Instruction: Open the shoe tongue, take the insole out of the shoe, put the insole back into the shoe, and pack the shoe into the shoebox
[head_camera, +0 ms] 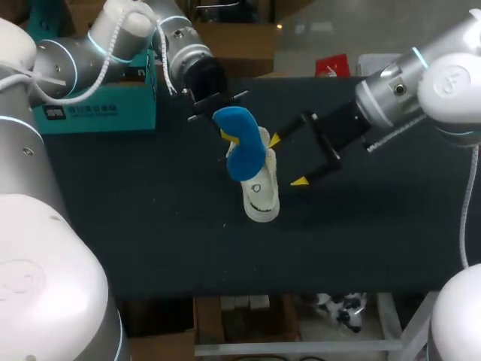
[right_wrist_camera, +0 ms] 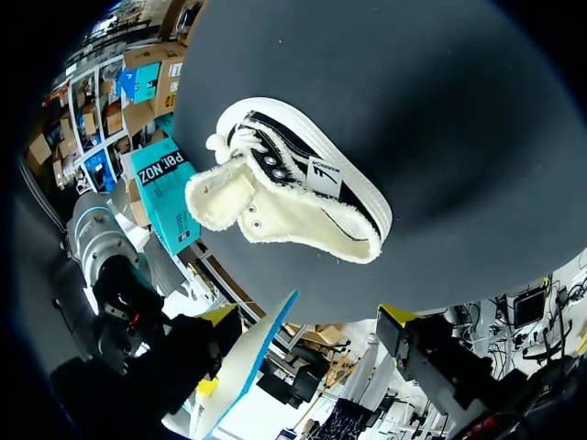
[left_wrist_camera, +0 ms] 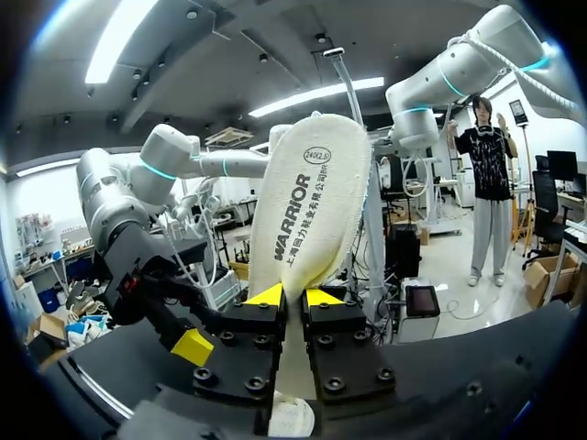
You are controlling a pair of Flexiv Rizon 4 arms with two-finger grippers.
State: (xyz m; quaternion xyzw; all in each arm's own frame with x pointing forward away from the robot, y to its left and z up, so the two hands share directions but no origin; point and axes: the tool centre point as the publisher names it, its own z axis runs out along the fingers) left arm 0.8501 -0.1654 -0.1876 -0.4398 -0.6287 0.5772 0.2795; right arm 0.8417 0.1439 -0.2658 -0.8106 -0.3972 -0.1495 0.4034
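A black shoe (head_camera: 262, 197) with a fleecy lining lies on the dark table (head_camera: 150, 218), its tongue pulled open in the right wrist view (right_wrist_camera: 275, 197). My left gripper (head_camera: 218, 105) is shut on the middle of the insole (head_camera: 240, 149), which hangs blue side up over the shoe's opening. The left wrist view shows the insole's cream printed underside (left_wrist_camera: 307, 211) rising from between the yellow tips of the left gripper (left_wrist_camera: 293, 296). My right gripper (head_camera: 288, 159) stands open beside the shoe and insole, holding nothing. In its own view the right gripper (right_wrist_camera: 310, 316) faces the shoe, the insole's edge (right_wrist_camera: 252, 362) beside one finger.
A teal shoebox (head_camera: 98, 105) stands at the back left of the table, also seen beyond the shoe in the right wrist view (right_wrist_camera: 165, 197). The table's front edge runs well in front of the shoe.
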